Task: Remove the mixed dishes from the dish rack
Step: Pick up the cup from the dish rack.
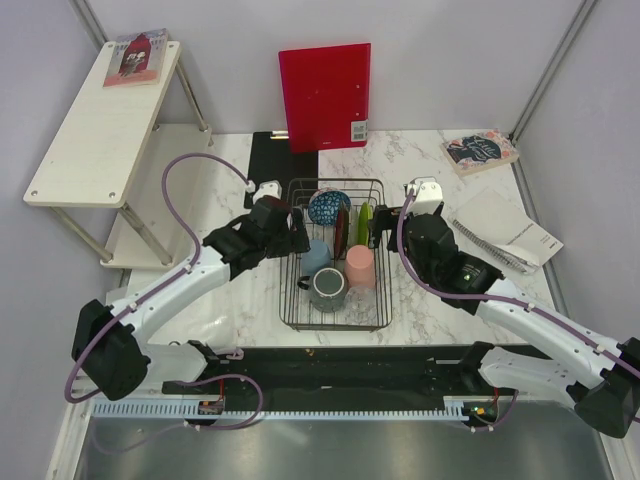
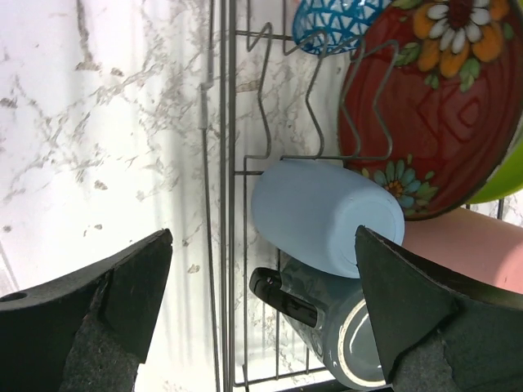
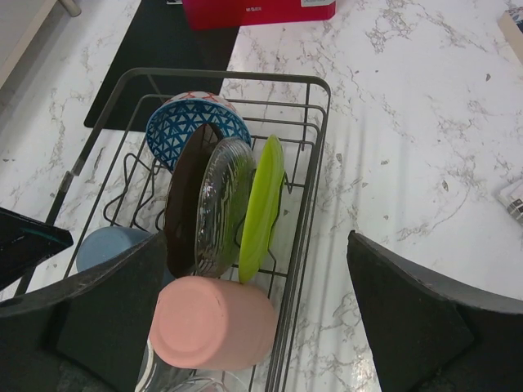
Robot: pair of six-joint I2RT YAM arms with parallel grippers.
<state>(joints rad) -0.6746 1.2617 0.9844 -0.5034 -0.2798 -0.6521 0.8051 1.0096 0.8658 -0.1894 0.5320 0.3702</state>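
Observation:
The black wire dish rack (image 1: 287, 300) stands mid-table. It holds a blue patterned bowl (image 1: 328, 207), a dark red plate (image 1: 342, 228), a lime-green dish (image 1: 364, 225), a light blue cup (image 1: 315, 256), a pink cup (image 1: 360, 265) and a dark grey mug (image 1: 328, 288). My left gripper (image 1: 298, 232) is open over the rack's left side, above the light blue cup (image 2: 323, 214) and mug (image 2: 343, 327). My right gripper (image 1: 378, 228) is open over the right side, above the pink cup (image 3: 212, 322), the green dish (image 3: 263, 204) and a clear glass plate (image 3: 219, 204). A clear glass (image 3: 188, 380) peeks under the pink cup.
A flat black mat (image 1: 272, 160) lies behind the rack, with a red board (image 1: 325, 95) standing on it. A book (image 1: 480, 150) and a spiral notebook (image 1: 505, 230) lie at the right. A wooden shelf (image 1: 100, 120) stands at the left.

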